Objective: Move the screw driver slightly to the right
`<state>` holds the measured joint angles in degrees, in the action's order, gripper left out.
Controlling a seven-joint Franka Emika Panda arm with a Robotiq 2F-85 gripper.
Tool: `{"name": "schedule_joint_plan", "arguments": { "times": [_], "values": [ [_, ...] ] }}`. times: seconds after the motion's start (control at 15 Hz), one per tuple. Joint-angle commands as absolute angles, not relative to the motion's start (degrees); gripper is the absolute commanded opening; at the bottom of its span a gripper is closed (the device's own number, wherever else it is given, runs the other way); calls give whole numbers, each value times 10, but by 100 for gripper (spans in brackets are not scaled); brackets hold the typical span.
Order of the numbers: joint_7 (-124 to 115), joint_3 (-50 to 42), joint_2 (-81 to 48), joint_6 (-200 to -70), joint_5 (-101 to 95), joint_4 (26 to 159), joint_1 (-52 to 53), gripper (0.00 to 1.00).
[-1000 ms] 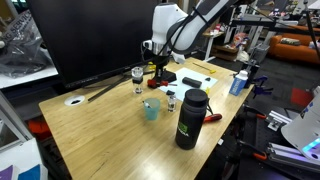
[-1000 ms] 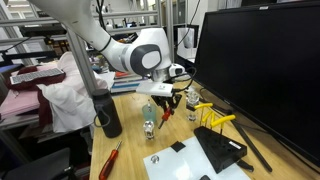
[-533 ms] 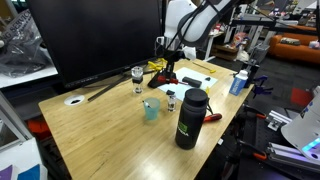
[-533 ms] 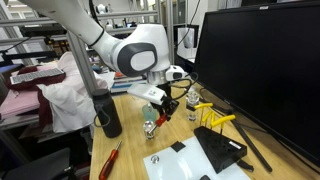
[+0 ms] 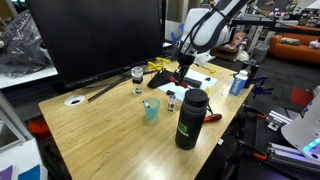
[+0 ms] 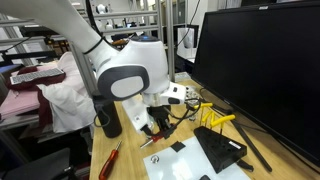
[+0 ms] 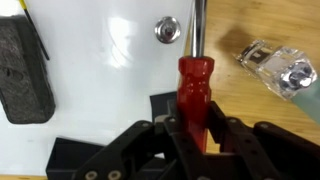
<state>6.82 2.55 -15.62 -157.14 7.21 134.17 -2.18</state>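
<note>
screw driver (image 7: 197, 85) tip cut off at top, handle end hidden by fingers (image 7: 160, 140)

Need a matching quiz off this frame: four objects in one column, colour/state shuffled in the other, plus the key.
Things:
1. screw driver
2. cup
3. bottle
4. yellow-and-black tool

States:
A. teal, standing on the table
B. lying by the monitor
C. red handle clamped in the gripper
D. black, standing upright

Pairs: 1-C, 2-A, 3-D, 4-B
</note>
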Motion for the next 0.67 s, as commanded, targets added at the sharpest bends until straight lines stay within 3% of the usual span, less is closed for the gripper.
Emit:
{"name": "schedule_joint_plan", "arguments": {
  "times": [0.0, 0.6],
  "values": [
    [-15, -8, -152, -1633, 54, 1380, -8, 8],
    [-177, -97, -185, -1680, 18, 1433, 24, 8]
  ]
}}
